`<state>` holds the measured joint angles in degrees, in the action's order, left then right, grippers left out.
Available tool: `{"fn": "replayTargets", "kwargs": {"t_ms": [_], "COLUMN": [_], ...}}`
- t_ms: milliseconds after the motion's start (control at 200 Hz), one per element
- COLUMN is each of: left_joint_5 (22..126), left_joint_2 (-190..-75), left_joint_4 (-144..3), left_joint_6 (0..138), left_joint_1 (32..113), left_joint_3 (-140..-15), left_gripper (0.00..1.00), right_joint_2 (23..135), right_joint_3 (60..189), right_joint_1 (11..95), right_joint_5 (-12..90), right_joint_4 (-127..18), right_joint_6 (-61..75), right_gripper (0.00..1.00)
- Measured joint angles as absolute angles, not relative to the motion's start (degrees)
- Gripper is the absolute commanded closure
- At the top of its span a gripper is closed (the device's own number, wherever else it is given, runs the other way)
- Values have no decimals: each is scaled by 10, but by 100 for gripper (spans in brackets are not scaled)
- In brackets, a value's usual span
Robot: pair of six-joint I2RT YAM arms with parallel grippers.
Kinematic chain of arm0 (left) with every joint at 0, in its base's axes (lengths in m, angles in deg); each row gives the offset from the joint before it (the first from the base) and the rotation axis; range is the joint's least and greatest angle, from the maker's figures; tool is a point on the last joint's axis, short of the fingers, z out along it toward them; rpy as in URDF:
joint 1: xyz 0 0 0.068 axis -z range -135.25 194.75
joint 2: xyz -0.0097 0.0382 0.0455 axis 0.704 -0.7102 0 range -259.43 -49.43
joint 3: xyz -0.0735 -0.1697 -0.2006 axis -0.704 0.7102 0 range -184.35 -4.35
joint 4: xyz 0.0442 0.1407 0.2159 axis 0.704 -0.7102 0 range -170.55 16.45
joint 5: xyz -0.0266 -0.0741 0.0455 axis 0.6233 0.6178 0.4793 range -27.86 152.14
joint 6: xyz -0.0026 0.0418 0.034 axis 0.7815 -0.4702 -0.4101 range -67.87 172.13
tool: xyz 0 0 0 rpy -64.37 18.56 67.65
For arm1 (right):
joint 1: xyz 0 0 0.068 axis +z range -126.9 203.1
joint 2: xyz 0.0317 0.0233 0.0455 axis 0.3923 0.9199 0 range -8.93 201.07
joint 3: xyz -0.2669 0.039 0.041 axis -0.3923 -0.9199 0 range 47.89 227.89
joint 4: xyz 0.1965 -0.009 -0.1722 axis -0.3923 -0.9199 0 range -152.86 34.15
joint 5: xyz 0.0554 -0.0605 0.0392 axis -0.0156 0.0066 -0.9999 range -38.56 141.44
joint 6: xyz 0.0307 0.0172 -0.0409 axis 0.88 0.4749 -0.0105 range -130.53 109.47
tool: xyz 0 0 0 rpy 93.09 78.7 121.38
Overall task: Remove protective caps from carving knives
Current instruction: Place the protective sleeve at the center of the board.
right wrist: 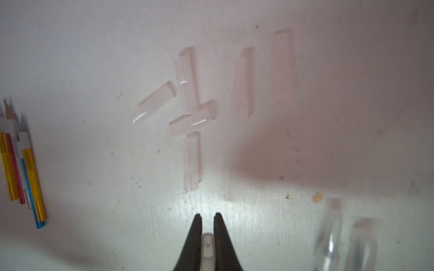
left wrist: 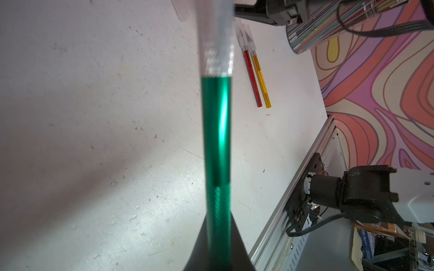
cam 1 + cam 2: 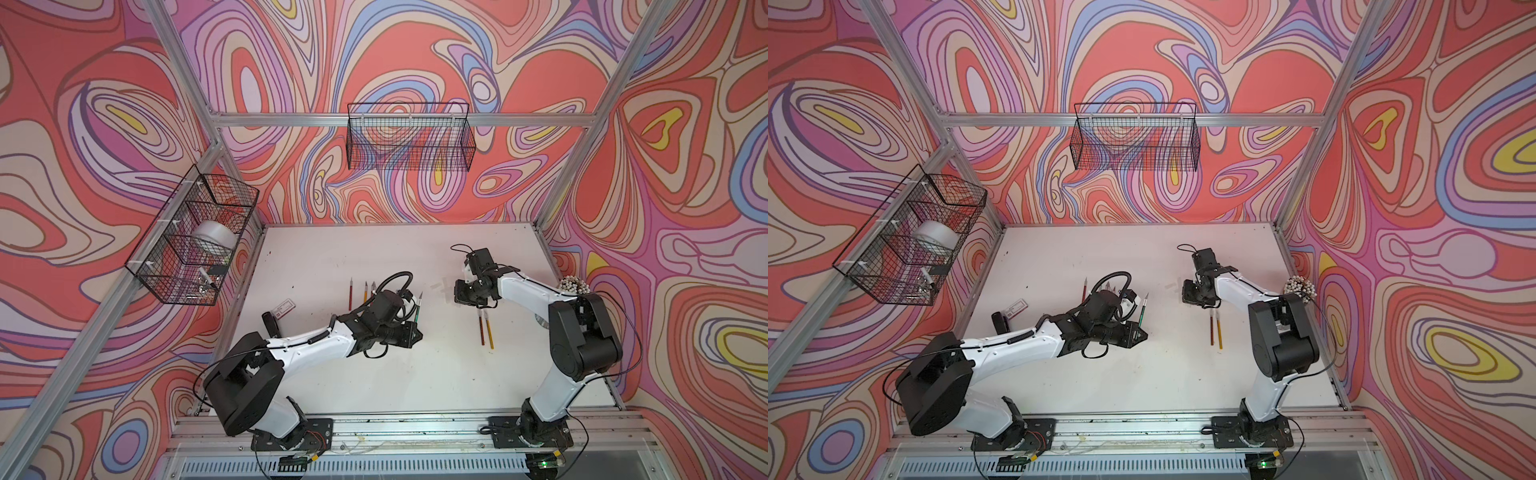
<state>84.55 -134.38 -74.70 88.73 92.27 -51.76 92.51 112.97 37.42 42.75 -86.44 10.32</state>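
— What has the right gripper (image 1: 207, 214) got?

— Its jaws are nearly together, pinching a small whitish piece (image 1: 207, 246). I'd say it's a protective cap seen end-on. It hangs just short of the loose caps (image 1: 187, 79) scattered on the table (image 1: 94, 58).

— And the left gripper (image 2: 218, 253)?

— Clamped tight on the lower end of the green knife (image 2: 217, 140), raised off the table. In both top views its tip looks bare and pointed.

— So that one's uncapped.

— I'd judge so, and this is the putting-away part. The cap wants lowering and letting go among the others. The green knife belongs with the bare knives (image 1: 30, 169) lying side by side near the left arm.

— What's left?

— The red knife (image 2: 252, 77) and the gold knife (image 2: 261, 82), touching each other just beside the right gripper, still wear their clear caps. One of those comes next, I reckon. It calls for a firm hold on the handle and the other jaws on the cap alone, pulled straight along the shaft and clear of the blade.
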Motion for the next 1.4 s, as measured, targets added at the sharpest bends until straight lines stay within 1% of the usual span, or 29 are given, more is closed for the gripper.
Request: {"fn": "replayTargets", "kwargs": {"t_ms": [220,546,1397], "left_joint_5": [837,829,829], "left_joint_2": [-1338,-1338,-1338], "left_joint_4": [-754,-766,-765], "left_joint_6": [881,877,879], "left_joint_1": [923,923,923], "left_joint_3": [-521,-525,-525], "left_gripper": [100,100,100], "right_joint_2": [964,985,986], "right_joint_3": [1158,1174,1190], "right_joint_1": [374,374,374], "right_joint_5": [446,459,455], "right_joint_4": [-867,-865,-868], "right_joint_6": [101,96,86], "right_gripper": [91,85,76]}}
